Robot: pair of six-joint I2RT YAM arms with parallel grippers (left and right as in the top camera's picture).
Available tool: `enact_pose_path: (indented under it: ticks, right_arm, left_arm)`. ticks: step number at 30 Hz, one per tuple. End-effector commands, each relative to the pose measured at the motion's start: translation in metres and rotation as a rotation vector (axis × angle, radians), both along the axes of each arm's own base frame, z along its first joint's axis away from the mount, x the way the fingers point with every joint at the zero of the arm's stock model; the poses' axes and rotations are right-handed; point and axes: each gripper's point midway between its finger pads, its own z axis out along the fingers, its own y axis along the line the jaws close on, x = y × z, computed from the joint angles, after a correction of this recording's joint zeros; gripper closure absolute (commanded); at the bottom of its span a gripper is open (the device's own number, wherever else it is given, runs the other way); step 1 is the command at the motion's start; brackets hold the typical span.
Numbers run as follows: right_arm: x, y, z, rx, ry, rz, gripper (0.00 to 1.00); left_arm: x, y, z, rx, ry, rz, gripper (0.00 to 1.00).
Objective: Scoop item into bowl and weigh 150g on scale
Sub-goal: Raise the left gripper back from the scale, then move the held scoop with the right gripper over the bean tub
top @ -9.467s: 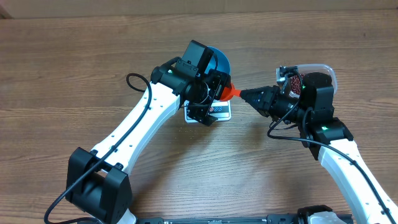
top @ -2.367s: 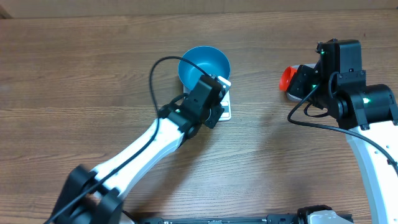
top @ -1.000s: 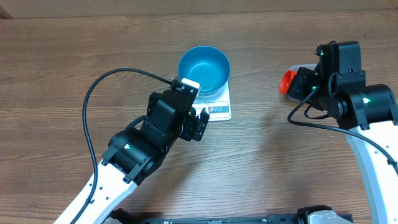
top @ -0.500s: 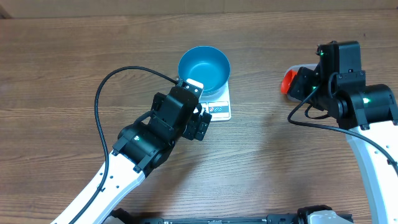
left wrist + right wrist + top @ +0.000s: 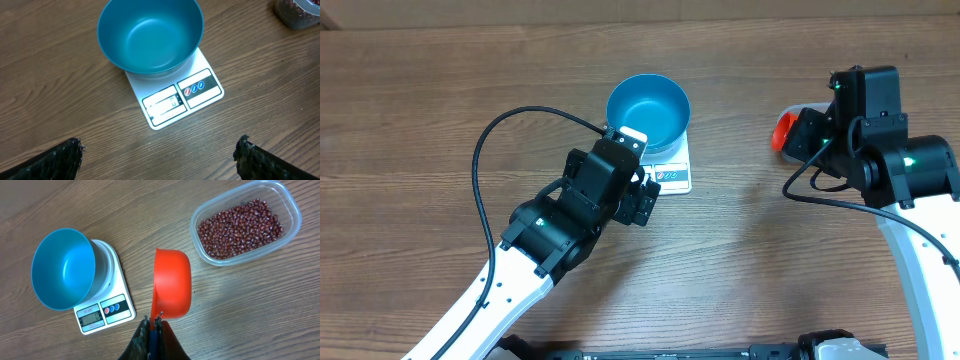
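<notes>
The small dark red-maroon beans [image 5: 240, 227] lie in a loose heap inside a clear, rounded-rectangular plastic tub [image 5: 295, 215]. The tub stands on the brown wood-grain table [image 5: 420, 100], well apart from the flat white rectangular kitchen scale [image 5: 107, 307], on the scale's right as the robot faces it. In the overhead view most of the tub is hidden under the right arm.

The round, deep teal-blue bowl [image 5: 62, 270] sits upright on the scale, at the end away from its display and button panel. It covers most of the platform and overhangs its far edge. The panel strip stays uncovered and faces the robot.

Between the scale and the tub, seen from the right wrist, hangs an orange plastic scoop [image 5: 171, 282]. The right gripper [image 5: 154, 325] holds it, with its fingers pressed together on the scoop's handle end. The scoop's cup points away from the wrist. Whether anything lies in the cup cannot be told.

The left gripper [image 5: 157, 160] hovers over the table on the panel side of the scale, toward the robot, and touches nothing. Its two dark fingertips [image 5: 65, 155] stand wide apart at the lower corners of the left wrist view, with the scale and bowl showing between and beyond them. From overhead, the left arm's wrist covers the scale's near left corner.
</notes>
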Motion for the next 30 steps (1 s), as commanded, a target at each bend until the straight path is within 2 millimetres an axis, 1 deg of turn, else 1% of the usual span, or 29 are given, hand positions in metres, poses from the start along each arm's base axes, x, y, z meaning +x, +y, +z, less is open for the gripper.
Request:
enact_pose_path:
  ticks: [1, 7, 8, 12, 14, 17, 20, 25, 28, 30]
  right_arm:
    - [0.003, -0.002, 0.008, -0.015, -0.024, -0.001, 0.96]
    - [-0.001, -0.002, 0.005, -0.018, -0.008, -0.001, 0.96]
    - [-0.002, -0.005, 0.005, -0.03, -0.003, -0.008, 0.96]
    - [-0.01, -0.026, -0.001, -0.135, 0.034, -0.072, 0.96]
    - [-0.014, -0.034, -0.002, -0.174, 0.049, -0.093, 0.96]
    - [-0.014, -0.038, -0.002, -0.246, 0.05, -0.023, 0.96]
    - [-0.008, -0.038, 0.002, -0.307, 0.026, 0.06, 0.96]
    - [0.008, -0.038, 0.013, -0.4, -0.048, 0.186, 0.96]
    - [0.019, -0.044, 0.021, -0.421, -0.1, 0.18, 0.96]
    - [0.027, -0.055, 0.026, -0.421, -0.126, 0.142, 0.96]
  left_arm:
    - [0.005, 0.003, 0.003, -0.002, -0.013, 0.029, 0.0]
    - [0.005, 0.003, 0.003, -0.002, -0.013, 0.03, 0.0]
    - [0.005, 0.003, 0.003, -0.002, -0.013, 0.029, 0.0]
    - [0.005, 0.003, 0.003, -0.002, -0.013, 0.029, 0.0]
    - [0.005, 0.003, 0.003, -0.002, -0.013, 0.029, 0.0]
    - [0.005, 0.003, 0.003, -0.002, -0.012, 0.029, 0.0]
    - [0.005, 0.003, 0.003, -0.002, -0.013, 0.029, 0.0]
    - [0.005, 0.003, 0.003, -0.002, -0.012, 0.029, 0.0]
    - [0.005, 0.003, 0.003, -0.002, -0.013, 0.029, 0.0]
    - [0.005, 0.003, 0.003, -0.002, -0.013, 0.029, 0.0]
